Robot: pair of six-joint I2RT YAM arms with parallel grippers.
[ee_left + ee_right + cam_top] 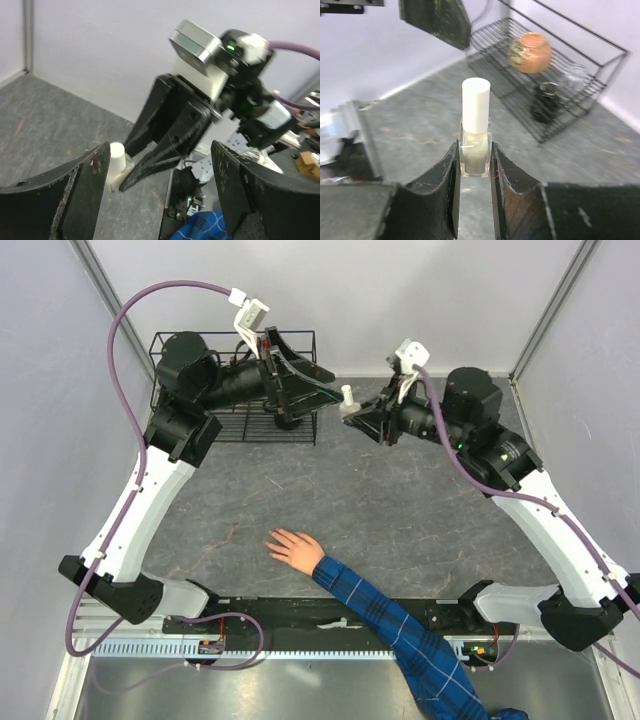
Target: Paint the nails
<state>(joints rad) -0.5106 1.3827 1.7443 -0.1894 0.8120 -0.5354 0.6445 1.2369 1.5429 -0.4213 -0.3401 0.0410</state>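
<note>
Wire rack [240, 426] blocks far left; sleeved arm [390, 625] crosses near edge.

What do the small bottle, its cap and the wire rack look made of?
Bottle: clear glass, likely; see-through walls with pale liquid inside. Cap: matte white plastic, seemingly; smooth, no shine. Rack: thin black-coated metal wire, probably; open grid.

The left hand [160, 150] and right hand [474, 150] are scuffed black, on white-linked arms [150, 490] with black joints and purple cables [122, 340].
</note>
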